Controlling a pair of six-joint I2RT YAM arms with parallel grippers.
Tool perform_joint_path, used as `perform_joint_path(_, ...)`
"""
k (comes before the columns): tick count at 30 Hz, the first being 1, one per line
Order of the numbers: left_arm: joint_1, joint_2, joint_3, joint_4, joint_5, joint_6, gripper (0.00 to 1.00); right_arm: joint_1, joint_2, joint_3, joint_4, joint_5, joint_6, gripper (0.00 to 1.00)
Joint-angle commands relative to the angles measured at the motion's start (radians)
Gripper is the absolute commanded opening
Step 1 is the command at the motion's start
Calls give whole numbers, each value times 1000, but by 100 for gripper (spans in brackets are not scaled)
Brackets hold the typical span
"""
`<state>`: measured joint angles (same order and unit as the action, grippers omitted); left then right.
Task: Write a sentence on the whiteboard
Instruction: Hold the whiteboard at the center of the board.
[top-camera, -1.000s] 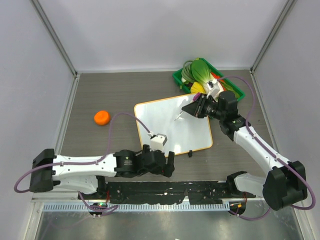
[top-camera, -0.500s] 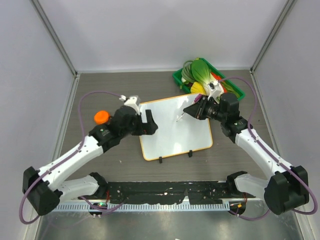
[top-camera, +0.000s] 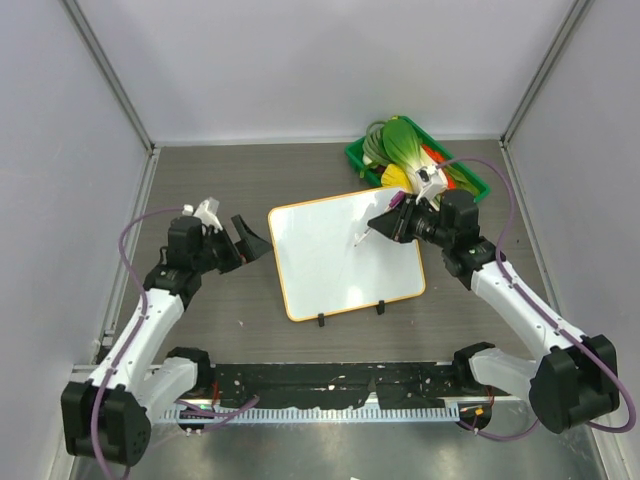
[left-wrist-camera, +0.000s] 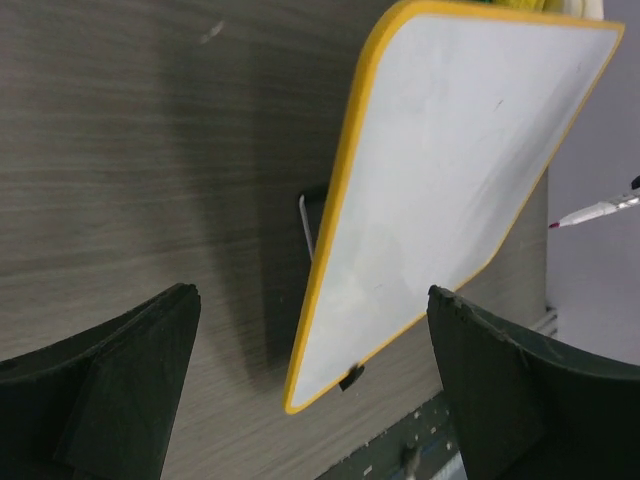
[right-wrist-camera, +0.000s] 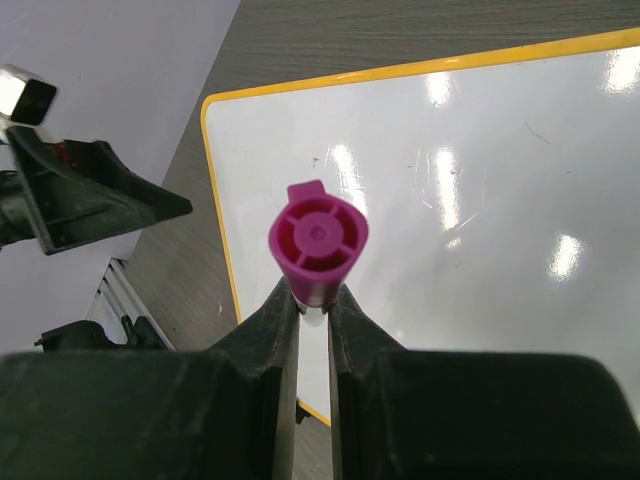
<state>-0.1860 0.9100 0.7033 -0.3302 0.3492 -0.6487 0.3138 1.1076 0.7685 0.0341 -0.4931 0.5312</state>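
Observation:
The whiteboard (top-camera: 345, 260) lies flat mid-table, white with a thin orange frame and two black clips on its near edge. Its surface is blank; no sentence shows on it. It also shows in the left wrist view (left-wrist-camera: 450, 190) and the right wrist view (right-wrist-camera: 480, 180). My right gripper (top-camera: 388, 222) (right-wrist-camera: 313, 300) is shut on a purple marker (right-wrist-camera: 318, 238), whose tip (top-camera: 357, 238) points down over the board's upper middle. Whether the tip touches the board I cannot tell. My left gripper (top-camera: 245, 242) (left-wrist-camera: 310, 295) is open and empty, just left of the board's left edge.
A green basket (top-camera: 357, 157) with vegetables stands at the back right, just behind the right gripper. Grey walls close in the table on three sides. A black rail (top-camera: 330, 380) runs along the near edge.
My left arm has swung from the board's near edge out to its left side, gripper open, and now covers the spot where an orange fruit lay. The right gripper and marker have barely moved.

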Motion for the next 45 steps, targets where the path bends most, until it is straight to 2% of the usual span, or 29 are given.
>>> perform_joint_path(1, 60, 49, -134, 349, 313, -150, 100, -2, -41, -1, 85, -18, -5, 1)
perform_joint_path(4, 62, 75, -168, 425, 327, -152, 100, 1, -51, -9, 98, -15, -5, 1)
perform_joint_path(9, 62, 82, -198, 451, 295, -129, 100, 21, -63, -18, 121, 8, -8, 1)
perform_joint_path(12, 62, 93, -229, 531, 306, -155, 100, 65, -54, -11, 127, 34, -20, 1)
perform_joint_path(17, 60, 125, -245, 563, 313, -152, 100, 149, -23, 21, 119, 102, -40, 1)
perform_joint_path(35, 59, 193, -278, 655, 316, -164, 100, 169, 34, 26, 176, 110, 12, 1)
perform_joint_path(39, 40, 253, -275, 736, 336, -167, 99, 186, 52, 37, 201, 125, 13, 1)
perform_joint_path(45, -1, 348, -309, 940, 370, -170, 91, 217, 93, 75, 239, 143, 6, 1)
